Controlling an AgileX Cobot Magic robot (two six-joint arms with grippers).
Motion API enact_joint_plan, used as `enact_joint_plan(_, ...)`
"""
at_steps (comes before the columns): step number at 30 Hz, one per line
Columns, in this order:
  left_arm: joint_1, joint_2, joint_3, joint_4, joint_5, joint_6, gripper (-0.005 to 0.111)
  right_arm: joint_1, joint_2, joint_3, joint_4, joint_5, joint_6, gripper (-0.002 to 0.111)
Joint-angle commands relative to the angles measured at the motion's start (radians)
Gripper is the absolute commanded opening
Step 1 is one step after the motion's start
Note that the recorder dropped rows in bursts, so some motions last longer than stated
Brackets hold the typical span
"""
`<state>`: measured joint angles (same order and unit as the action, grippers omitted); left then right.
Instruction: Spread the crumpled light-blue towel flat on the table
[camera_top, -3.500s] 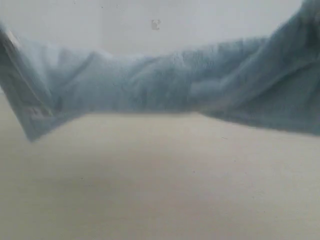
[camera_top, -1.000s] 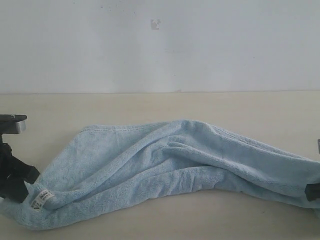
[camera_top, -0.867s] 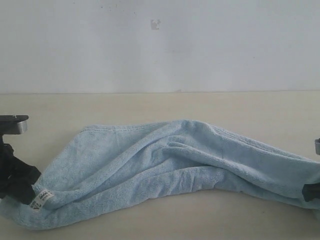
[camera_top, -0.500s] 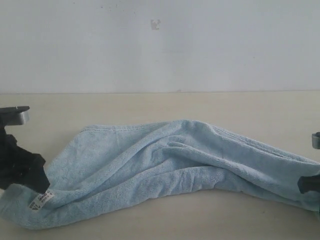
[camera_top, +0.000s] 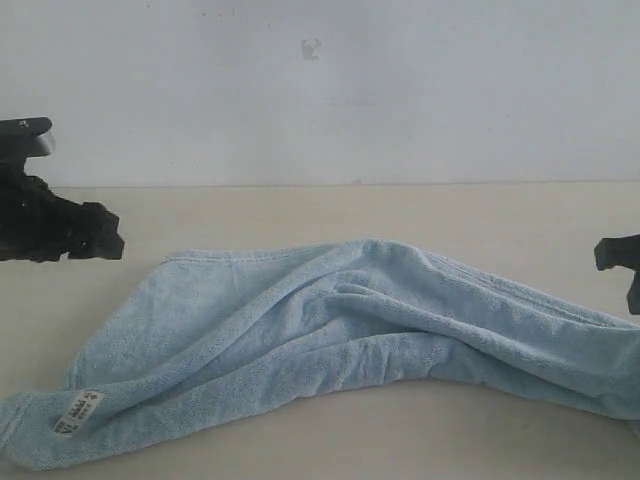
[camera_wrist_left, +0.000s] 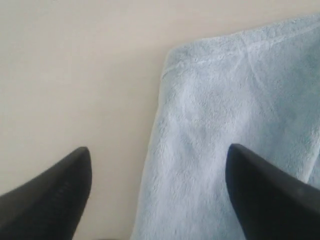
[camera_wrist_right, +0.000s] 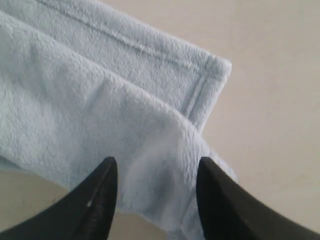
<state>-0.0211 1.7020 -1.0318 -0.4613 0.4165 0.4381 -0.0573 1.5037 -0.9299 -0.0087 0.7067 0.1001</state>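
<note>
Towel (camera_top: 330, 330) creased on table (camera_top: 300, 215); L claw (camera_wrist_left: 157, 150) wide, R claw (camera_wrist_right: 156, 162) parted, nthg held.

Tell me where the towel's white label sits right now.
In the exterior view the label is at the lower left, on the left end corner of the towel lying on the table. The left gripper hovers above it, apart.

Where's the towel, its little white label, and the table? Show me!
Towel (camera_top: 350, 320), exterior view, on its rumpled middle.
Label (camera_top: 78, 412), exterior view, middle of the white tag by the towel's near left corner.
Table (camera_top: 300, 215), exterior view, bare top behind the towel.
</note>
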Motion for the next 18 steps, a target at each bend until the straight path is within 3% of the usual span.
enact_joint_plan(1, 0.000, 0.150, -0.156, -0.156, 0.138, 0.116, 0.071, -0.032, 0.086, -0.062, -0.009, -0.067, 0.007, 0.048)
enact_joint_plan(5, 0.000, 0.311, -0.336, -0.155, 0.347, 0.128, 0.071, -0.106, 0.219, -0.198, 0.082, 0.041, -0.020, 0.048)
enact_joint_plan(8, 0.000, 0.391, -0.382, -0.143, 0.370, 0.128, 0.071, -0.139, 0.298, -0.242, 0.105, 0.105, -0.069, 0.048)
enact_joint_plan(13, 0.000, 0.461, -0.388, -0.124, 0.336, 0.128, 0.069, -0.152, 0.394, -0.244, 0.117, 0.063, -0.110, 0.048)
enact_joint_plan(15, 0.000, 0.479, -0.388, -0.126, 0.326, 0.142, 0.064, -0.152, 0.426, -0.244, 0.166, 0.043, -0.164, 0.048)
enact_joint_plan(18, 0.000, 0.499, -0.388, -0.129, 0.324, 0.155, 0.046, -0.152, 0.464, -0.244, 0.249, 0.026, -0.264, 0.048)
